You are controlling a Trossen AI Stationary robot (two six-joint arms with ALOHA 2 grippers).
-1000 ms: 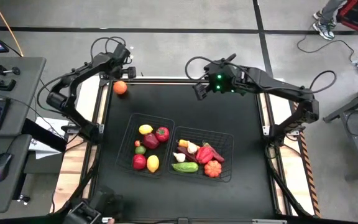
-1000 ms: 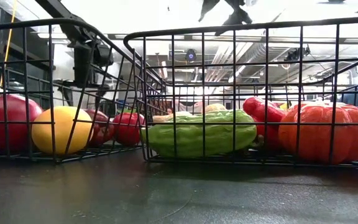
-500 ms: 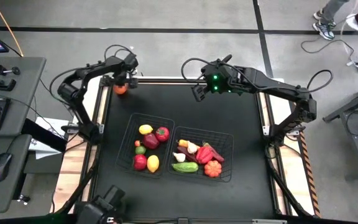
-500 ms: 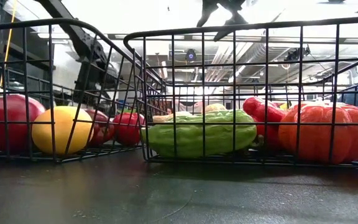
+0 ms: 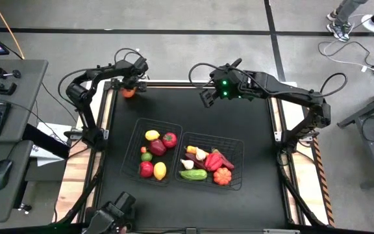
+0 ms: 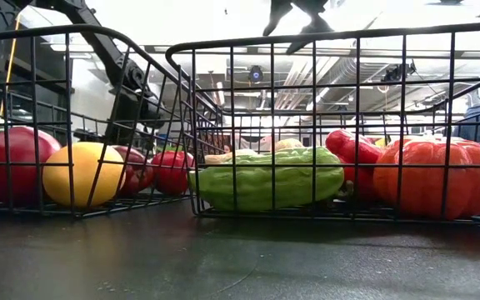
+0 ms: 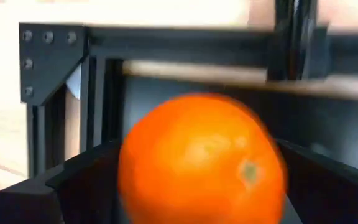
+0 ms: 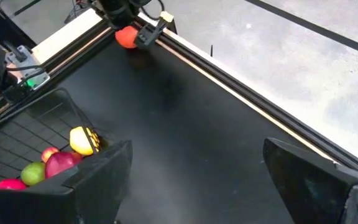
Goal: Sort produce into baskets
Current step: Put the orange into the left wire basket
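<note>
An orange (image 5: 128, 93) lies on the black table near its far left corner. My left gripper (image 5: 130, 87) is lowered over it, open, with one finger on each side of the orange (image 7: 201, 158); I see no touch. My right gripper (image 5: 208, 97) hangs open above the far middle of the table, with nothing between its fingers (image 8: 197, 180). The left basket (image 5: 130, 153) holds lemons, red apples and a small green fruit. The right basket (image 5: 241, 162) holds a cucumber (image 6: 269, 177), a small pumpkin (image 6: 430, 177), red peppers and garlic.
The two baskets stand side by side at the table's middle, toward its near edge. A black frame rail (image 7: 185, 43) runs along the table's far edge just behind the orange. Bare black mat (image 5: 193, 114) lies between the baskets and the far edge.
My left gripper has come down toward the orange at the far left corner and tipped more steeply downward; its open fingers now stand around the orange. The orange has stayed where it was.
</note>
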